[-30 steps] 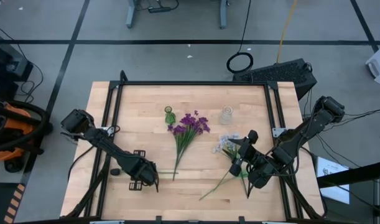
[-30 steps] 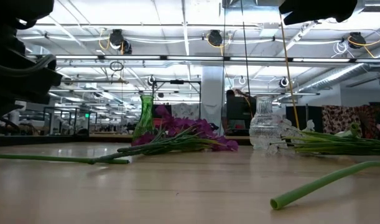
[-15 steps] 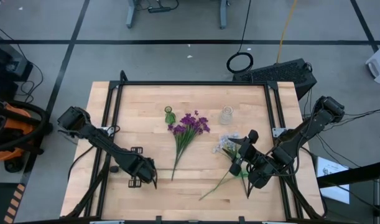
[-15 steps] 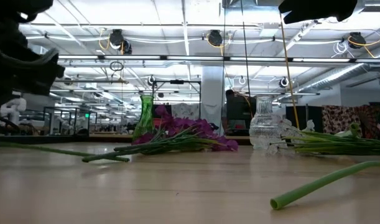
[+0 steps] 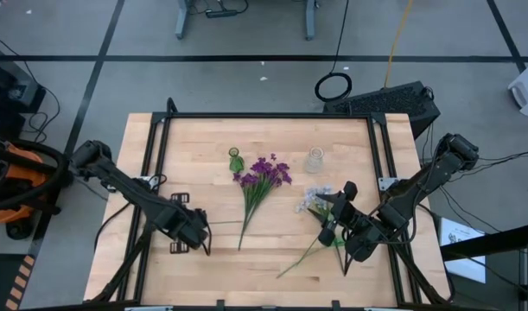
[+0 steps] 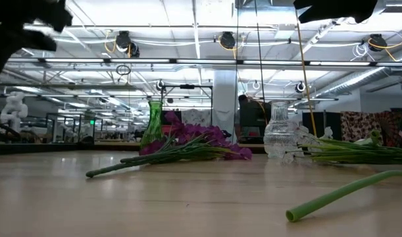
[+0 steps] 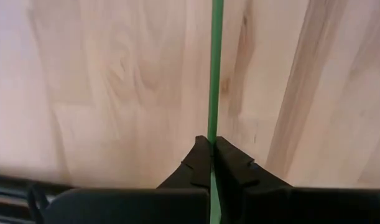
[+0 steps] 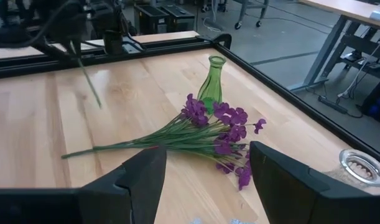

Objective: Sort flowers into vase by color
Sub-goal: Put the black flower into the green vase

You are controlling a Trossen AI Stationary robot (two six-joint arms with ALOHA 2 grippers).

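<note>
My left gripper (image 5: 202,228) is over the table's near left part, shut on a thin bare green stem (image 7: 215,68); the right wrist view shows this stem (image 8: 87,78) slanting down from it. The purple flower bunch (image 5: 262,177) lies flat on the table's middle, blossoms next to the green vase (image 5: 236,160). A clear glass vase (image 5: 314,160) stands to the right. Pale white flowers (image 5: 314,200) lie beside my open right gripper (image 8: 205,180), which hovers above the near right part, touching nothing. My left gripper pinches the green stem (image 7: 213,134) between its two shut fingers. The stem runs along the fingers and out past their tips. It is lifted off the table; its free end (image 8: 97,102) slants downward. No blossom shows on it.
A loose green stem (image 5: 300,257) lies on the near right table; its cut end (image 6: 294,214) shows close in the low view. A black frame (image 5: 264,115) borders the table. Bare wood lies between the purple bunch and the left gripper.
My left gripper has shut on the stem and risen. The stem, lying flat a second ago, first came up at its held end and is now off the table. The right arm has kept still.
</note>
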